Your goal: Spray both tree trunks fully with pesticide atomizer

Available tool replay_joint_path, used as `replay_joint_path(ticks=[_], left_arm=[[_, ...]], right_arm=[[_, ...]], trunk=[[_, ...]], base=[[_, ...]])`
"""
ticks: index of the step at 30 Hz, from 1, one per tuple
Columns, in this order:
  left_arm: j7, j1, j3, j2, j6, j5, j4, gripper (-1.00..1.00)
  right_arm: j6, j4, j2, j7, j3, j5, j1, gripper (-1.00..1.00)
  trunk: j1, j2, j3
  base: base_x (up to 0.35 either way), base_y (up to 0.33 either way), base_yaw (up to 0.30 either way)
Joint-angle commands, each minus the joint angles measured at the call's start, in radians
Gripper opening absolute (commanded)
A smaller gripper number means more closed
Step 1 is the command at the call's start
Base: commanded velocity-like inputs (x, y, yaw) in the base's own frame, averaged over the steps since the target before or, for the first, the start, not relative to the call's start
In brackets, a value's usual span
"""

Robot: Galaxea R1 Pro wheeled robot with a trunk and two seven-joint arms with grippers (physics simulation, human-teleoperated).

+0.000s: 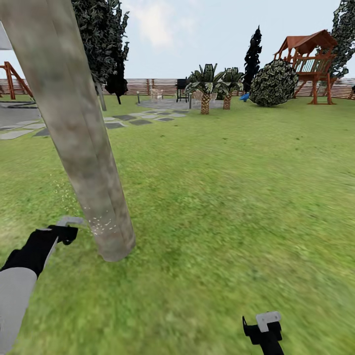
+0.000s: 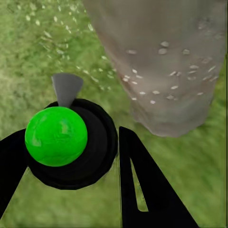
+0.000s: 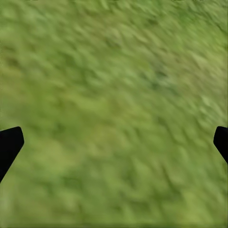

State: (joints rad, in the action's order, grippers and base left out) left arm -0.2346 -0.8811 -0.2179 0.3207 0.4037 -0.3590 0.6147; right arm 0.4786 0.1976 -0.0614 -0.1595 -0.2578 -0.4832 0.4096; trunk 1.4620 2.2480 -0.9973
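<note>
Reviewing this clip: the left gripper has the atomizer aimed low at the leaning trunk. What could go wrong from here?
1. Coverage may stay patchy: white pesticide specks sit only near the base of the tree trunk, and everything above looks bare.
2. Some spray seems to miss, with specks drifting over the grass beside the trunk.
3. The left gripper holds the atomizer close to the trunk; raising it along the lean could bump the bark.

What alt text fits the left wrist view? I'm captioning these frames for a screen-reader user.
The left gripper holds the pesticide atomizer, green ball on a black body, its grey nozzle aimed at a thick grey-brown tree trunk. White specks of pesticide dot the bark above the grass.
</note>
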Motion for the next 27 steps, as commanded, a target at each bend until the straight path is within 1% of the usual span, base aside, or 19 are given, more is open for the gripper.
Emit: replay_joint_path(ticks=[1,3,5,8,10,12,14,16,19,25,27], left_arm=[[0.001,-0.001,0.0,-0.011,0.004,0.001,0.0,-1.0],[0.001,-0.01,0.001,-0.044,0.031,0.0,0.003,-1.0],[0.001,-0.028,0.002,-0.057,0.061,0.0,0.013,-1.0],[0.0,-0.034,0.0,-0.049,0.07,0.0,0.021,-1.0],[0.0,-0.033,0.0,-0.031,0.071,-0.001,0.023,-1.0],[0.0,-0.029,-0.001,-0.025,0.072,0.0,0.023,-1.0],[0.0,-0.027,0.0,-0.028,0.073,0.002,0.023,-1.0],[0.0,-0.028,-0.001,-0.037,0.073,0.004,0.023,-1.0],[0.001,-0.03,-0.001,-0.046,0.073,0.005,0.023,-1.0],[0.001,-0.032,-0.003,-0.048,0.077,0.005,0.023,-1.0],[0.001,-0.031,-0.004,-0.048,0.077,0.005,0.028,-1.0]], right_arm=[[0.0,0.0,0.0,0.0,0.0,0.0,0.0,1.0],[0.0,-0.001,0.0,0.0,0.0,-0.001,0.0,1.0],[0.0,-0.001,0.0,0.0,0.0,-0.001,0.0,1.0],[0.0,-0.001,0.0,0.0,0.0,-0.002,0.0,1.0],[0.0,-0.001,0.0,0.0,0.0,-0.002,0.0,1.0],[0.0,-0.001,0.0,0.0,0.0,-0.002,0.0,1.0],[0.0,-0.001,0.0,0.0,0.0,-0.002,0.0,1.0],[0.0,-0.001,0.0,0.0,0.0,-0.002,0.0,1.0],[0.0,-0.001,0.001,0.0,0.0,-0.002,0.0,1.0],[0.0,0.0,0.002,0.0,0.0,0.0,0.0,1.0],[0.0,0.0,0.002,-0.001,0.0,0.0,0.0,1.0]], trunk=[[0.0,0.0,0.0],[0.0,0.0,0.0],[0.0,0.0,0.0],[0.0,0.0,0.0],[0.0,0.0,0.0],[0.0,0.0,0.0],[0.0,0.0,0.0],[0.0,0.0,0.0],[0.0,0.0,0.0],[0.0,0.0,0.0],[0.0,0.0,0.0]], base=[[0.0,0.0,0.0],[0.0,0.0,0.0],[0.0,0.0,0.0],[0.0,0.0,0.0],[0.0,0.0,0.0],[0.0,0.0,0.0],[0.0,0.0,0.0],[0.0,-0.008,0.0],[0.0,-0.183,0.0],[-0.038,-0.267,0.008],[-0.225,-0.219,0.206]])
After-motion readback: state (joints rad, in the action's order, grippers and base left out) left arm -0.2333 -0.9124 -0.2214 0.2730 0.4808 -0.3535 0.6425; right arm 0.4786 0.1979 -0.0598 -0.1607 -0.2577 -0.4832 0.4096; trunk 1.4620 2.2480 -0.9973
